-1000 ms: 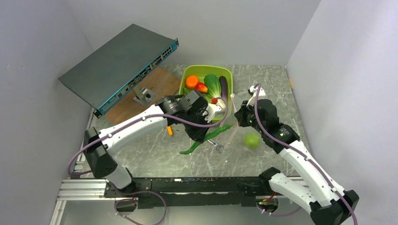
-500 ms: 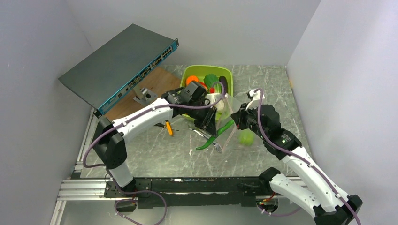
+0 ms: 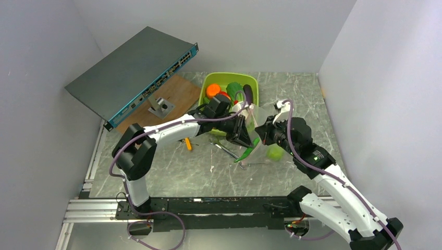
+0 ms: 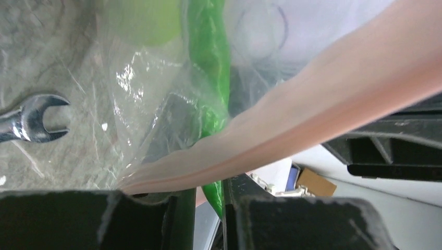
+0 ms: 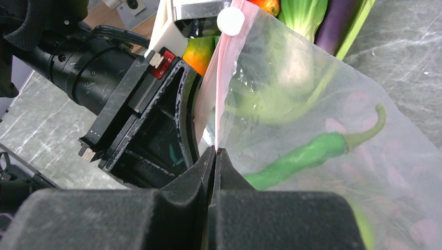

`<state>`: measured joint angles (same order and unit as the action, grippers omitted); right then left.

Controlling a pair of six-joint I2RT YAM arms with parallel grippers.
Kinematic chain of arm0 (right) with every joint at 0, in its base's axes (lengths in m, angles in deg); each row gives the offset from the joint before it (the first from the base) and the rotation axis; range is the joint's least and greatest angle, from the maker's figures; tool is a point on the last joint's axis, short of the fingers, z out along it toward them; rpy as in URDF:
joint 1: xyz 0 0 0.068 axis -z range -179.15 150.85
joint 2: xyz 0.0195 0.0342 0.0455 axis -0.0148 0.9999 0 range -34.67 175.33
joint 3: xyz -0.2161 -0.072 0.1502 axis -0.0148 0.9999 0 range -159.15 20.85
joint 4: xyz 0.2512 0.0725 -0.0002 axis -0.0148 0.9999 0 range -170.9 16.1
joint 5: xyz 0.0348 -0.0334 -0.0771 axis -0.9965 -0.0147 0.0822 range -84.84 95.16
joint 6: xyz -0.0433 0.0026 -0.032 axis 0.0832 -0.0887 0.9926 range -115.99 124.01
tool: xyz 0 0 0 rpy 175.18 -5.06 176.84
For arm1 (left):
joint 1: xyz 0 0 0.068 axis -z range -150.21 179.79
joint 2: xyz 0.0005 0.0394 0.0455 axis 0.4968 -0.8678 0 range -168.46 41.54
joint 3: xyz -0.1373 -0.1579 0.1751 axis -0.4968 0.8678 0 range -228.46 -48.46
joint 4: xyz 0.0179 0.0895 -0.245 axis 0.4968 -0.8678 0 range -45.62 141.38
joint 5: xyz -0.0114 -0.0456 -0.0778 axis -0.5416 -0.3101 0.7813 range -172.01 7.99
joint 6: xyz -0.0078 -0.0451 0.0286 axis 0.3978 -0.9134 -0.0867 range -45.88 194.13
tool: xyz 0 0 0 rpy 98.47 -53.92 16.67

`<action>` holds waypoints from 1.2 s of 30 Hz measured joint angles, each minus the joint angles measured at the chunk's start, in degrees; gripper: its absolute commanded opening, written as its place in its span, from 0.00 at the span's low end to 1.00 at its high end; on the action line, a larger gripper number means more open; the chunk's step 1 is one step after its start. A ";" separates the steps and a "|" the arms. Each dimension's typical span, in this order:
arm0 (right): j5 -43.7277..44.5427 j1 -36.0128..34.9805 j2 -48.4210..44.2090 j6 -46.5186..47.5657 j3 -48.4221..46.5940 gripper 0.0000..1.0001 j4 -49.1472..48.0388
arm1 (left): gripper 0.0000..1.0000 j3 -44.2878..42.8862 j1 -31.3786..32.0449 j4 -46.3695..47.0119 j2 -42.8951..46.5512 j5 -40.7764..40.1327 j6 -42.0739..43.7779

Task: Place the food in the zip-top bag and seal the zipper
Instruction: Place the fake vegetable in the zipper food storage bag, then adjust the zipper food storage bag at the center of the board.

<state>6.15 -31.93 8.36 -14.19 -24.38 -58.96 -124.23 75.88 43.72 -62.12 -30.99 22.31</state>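
Loading is under way: just in front of the tub (image 3: 216,79), the right fingers (image 5: 198,172) pinch the pink zipper (image 5: 221,94), holding the bag (image 5: 323,104) open. The left fingers (image 4: 156,219) clamp a green pepper (image 5: 307,153) that reaches inside. Next, probably: release it and fetch more from the tub

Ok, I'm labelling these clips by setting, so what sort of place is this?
Probably a robot lab test cell: plain white walls box in a marble-pattern table, two arms are mounted on a rail, and a network switch leans at back-left.
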 measured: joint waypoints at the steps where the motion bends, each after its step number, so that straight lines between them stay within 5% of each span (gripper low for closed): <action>1: -0.04 0.00 0.07 0.00 0.00 0.00 -0.02 | 0.10 -0.11 -0.02 0.37 0.00 -0.70 -0.20; 5: 0.11 -0.02 0.11 -0.15 0.00 0.00 -0.07 | 0.45 -1.22 0.24 -1.49 0.00 -5.88 0.85; 9: 0.46 -0.07 0.11 -0.44 0.00 0.00 -0.09 | 0.68 -4.09 1.62 -6.40 0.26 -13.88 6.12; 15: 2.16 -0.07 0.11 -1.84 0.00 0.00 0.24 | 0.70 -1.27 3.85 -9.60 8.37 -25.33 13.14; 24: 3.56 -0.07 0.81 -2.56 -0.02 0.00 0.46 | 0.48 4.35 6.38 -10.69 19.47 -35.76 19.41; 32: 8.55 -0.11 0.17 -7.91 -3.17 0.00 4.70 | 0.67 11.93 11.93 -9.81 22.12 -45.31 17.92; 36: 14.71 0.59 1.53 -11.89 -12.87 0.00 13.09 | 0.70 15.80 12.92 -7.58 27.63 -50.16 16.61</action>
<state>20.86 -31.34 9.89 -26.08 -37.26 -45.87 -108.43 88.79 36.14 -34.49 -81.15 38.92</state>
